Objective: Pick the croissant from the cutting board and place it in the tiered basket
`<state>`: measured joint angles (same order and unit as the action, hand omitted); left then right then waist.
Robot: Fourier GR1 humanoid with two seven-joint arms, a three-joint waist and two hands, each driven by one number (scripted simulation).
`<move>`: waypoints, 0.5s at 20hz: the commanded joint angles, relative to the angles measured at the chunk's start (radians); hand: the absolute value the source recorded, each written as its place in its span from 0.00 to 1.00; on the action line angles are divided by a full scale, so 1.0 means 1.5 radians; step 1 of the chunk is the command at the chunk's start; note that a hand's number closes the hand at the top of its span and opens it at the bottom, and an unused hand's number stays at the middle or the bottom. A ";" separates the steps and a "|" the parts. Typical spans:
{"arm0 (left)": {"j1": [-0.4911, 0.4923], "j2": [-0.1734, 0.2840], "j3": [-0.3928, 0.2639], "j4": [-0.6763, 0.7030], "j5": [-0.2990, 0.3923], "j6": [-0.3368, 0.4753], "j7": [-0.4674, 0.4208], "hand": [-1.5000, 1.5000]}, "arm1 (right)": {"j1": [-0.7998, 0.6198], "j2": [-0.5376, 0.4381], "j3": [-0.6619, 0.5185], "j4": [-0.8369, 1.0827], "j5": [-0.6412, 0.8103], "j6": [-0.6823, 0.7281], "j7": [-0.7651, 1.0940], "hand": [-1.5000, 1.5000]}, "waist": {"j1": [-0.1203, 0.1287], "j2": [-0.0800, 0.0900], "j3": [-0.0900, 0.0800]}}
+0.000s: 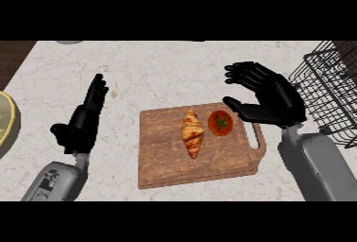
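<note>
Both black hands are seen open: the right hand (pixel 273 100) is held above the handle end of the brown wooden cutting board (pixel 164 163), beside a red tomato (pixel 220 123). The golden-brown croissant (pixel 192 132) lies mid-board; the left hand (pixel 85 119) rests over the pale speckled table (pixel 160 71). The black wire tiered basket (pixel 327 90) stands at the right.

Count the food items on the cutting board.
2. The croissant lies lengthwise near the middle of the cutting board. The tomato sits just to its right, near the handle end. Both hands are off the board, so nothing appears hidden.
</note>
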<state>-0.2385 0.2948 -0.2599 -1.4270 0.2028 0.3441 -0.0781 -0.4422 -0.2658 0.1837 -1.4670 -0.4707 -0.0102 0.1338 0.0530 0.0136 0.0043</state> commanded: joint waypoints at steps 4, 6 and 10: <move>-0.010 -0.009 -0.029 -0.036 -0.053 0.041 0.058 0.50 | -0.076 -0.029 0.013 0.071 -0.100 0.242 0.029 0.00 | -0.023 -0.008 -0.002; 0.020 -0.028 -0.033 -0.015 -0.053 0.033 0.017 0.50 | -0.112 -0.055 0.002 0.064 -0.086 0.257 0.042 0.00 | -0.028 -0.008 -0.003; 0.003 -0.019 -0.032 -0.030 -0.058 0.046 0.057 0.50 | -0.142 -0.177 0.064 -0.008 0.040 0.314 0.072 0.00 | -0.034 -0.014 -0.003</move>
<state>-0.2166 0.2636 -0.3102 -1.4623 0.1216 0.4062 -0.0282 -0.6000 -0.4144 0.2265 -1.4268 -0.5206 0.3728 0.2127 0.0128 -0.0012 0.0001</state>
